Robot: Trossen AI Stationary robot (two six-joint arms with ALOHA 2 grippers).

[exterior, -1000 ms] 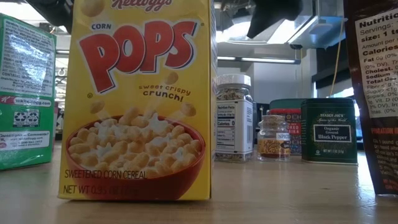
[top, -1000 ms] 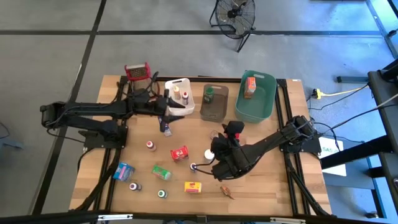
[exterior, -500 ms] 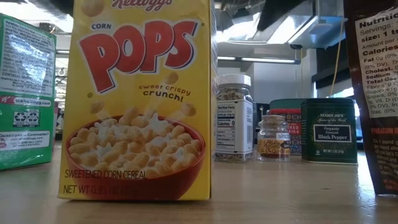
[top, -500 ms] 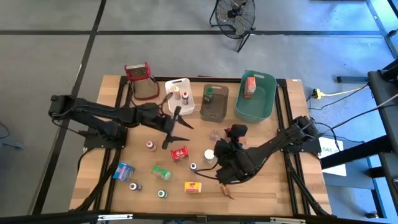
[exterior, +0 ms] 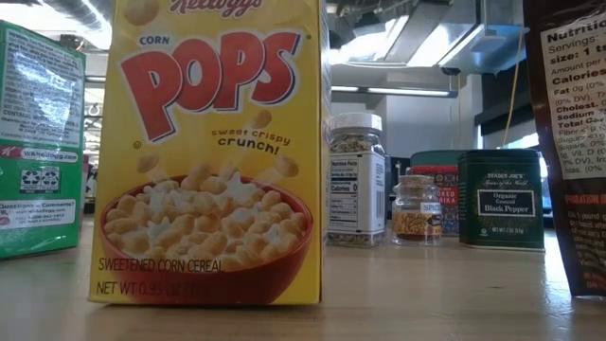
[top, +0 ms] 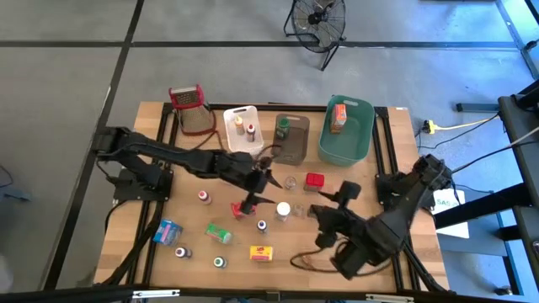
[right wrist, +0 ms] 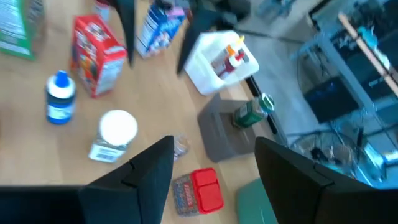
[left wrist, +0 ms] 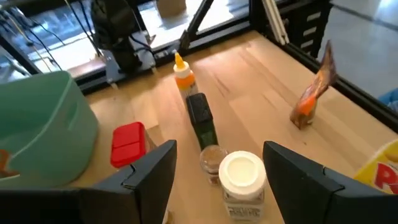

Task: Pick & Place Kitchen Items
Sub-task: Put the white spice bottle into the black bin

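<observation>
Small groceries are scattered over the wooden table (top: 379,244). My left gripper (top: 255,199) is open and hangs over the middle of the table, above the red box (top: 239,209). In the left wrist view its fingers stand on either side of the white-capped jar (left wrist: 242,177), well above it. My right gripper (top: 322,217) is open too, raised to the right of that jar (top: 284,210). A red tin (top: 314,179) and a small glass jar (top: 290,183) stand just beyond. The low view shows no gripper.
At the far edge stand a white tub (top: 242,128) with small bottles, a brown tub (top: 290,139) with a green bottle, and a green tub (top: 345,130) with an orange box. The mesh thing (top: 190,105) is far left. Small boxes and bottles lie near the near-left edge.
My left arm has swung away from the white tub, toward the table's middle and near side, ending over the red box. My right arm has lifted and drawn back from the white-capped jar toward the near-right. The jar stands where it was.
</observation>
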